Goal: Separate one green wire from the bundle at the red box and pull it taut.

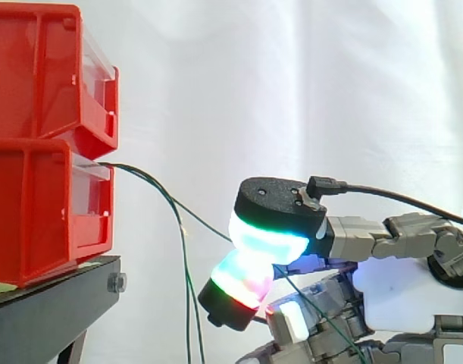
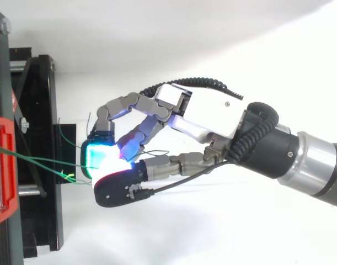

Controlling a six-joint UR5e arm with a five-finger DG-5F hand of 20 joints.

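Observation:
Two red bins [image 1: 42,205] are stacked on a black stand [image 1: 57,303] at the left. Thin green wires leave the gap between the bins. One green wire [image 1: 201,220] slopes down to the right into my hand [image 1: 398,296], whose glowing fingertips [image 1: 273,243] are pressed together on it. The line from bin to pinch is nearly straight. Two other wires [image 1: 187,303] hang loose below the bins. From above, the hand [image 2: 212,113] reaches in from the right and the pinched wire [image 2: 41,159] runs from the red bin [image 2: 3,165] to the pads [image 2: 99,154].
The stand [image 2: 41,138] juts out under the bins just left of the fingertips. Loose wire trails back through the hand [image 1: 322,318]. A white curtain is the backdrop, and open room lies above and below the hand.

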